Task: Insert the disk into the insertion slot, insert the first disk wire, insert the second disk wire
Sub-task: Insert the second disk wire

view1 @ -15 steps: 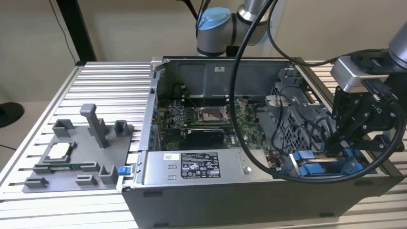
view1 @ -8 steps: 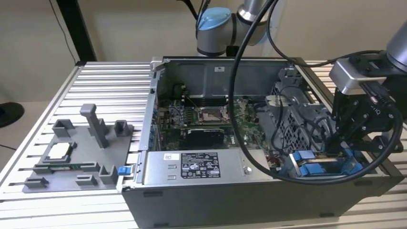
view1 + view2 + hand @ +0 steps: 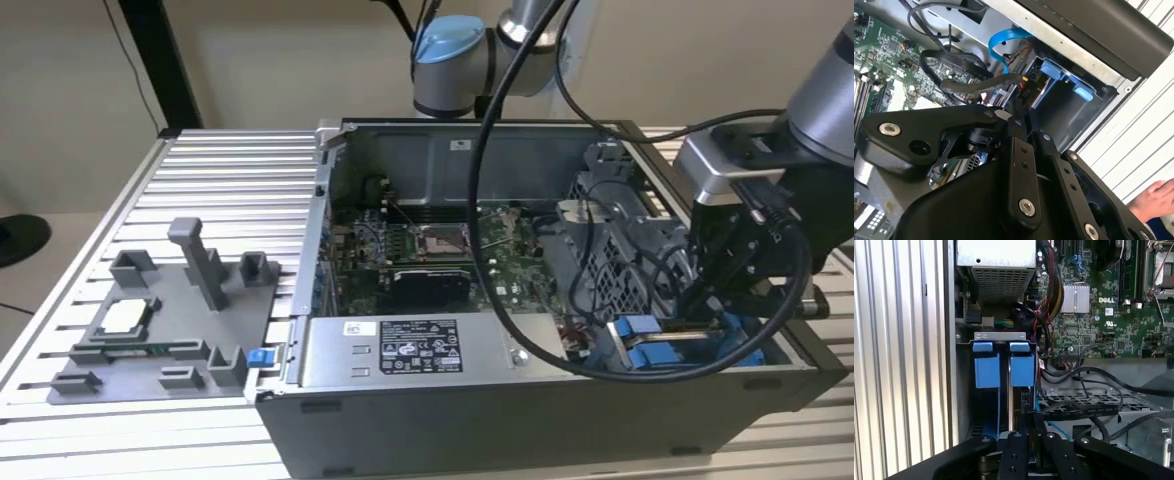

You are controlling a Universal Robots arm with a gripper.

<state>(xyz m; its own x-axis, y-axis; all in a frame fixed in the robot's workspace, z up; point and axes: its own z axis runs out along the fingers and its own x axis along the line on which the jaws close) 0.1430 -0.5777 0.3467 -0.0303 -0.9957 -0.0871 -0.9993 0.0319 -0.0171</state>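
the gripper [image 3: 1026, 432] reaches down into the slot [image 3: 966, 405] at the case's front corner, fingers close together, apparently clenched on the end of a black disk cable. blue carrier tabs [image 3: 1003, 371] stand upright in the bay, suggesting the disk is seated there. loose black cables [image 3: 1089, 412] lie just beside, near the motherboard [image 3: 1104, 315].

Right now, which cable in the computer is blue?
The flat blue cable looping above the drive bay. The other cables beside it are black and round.
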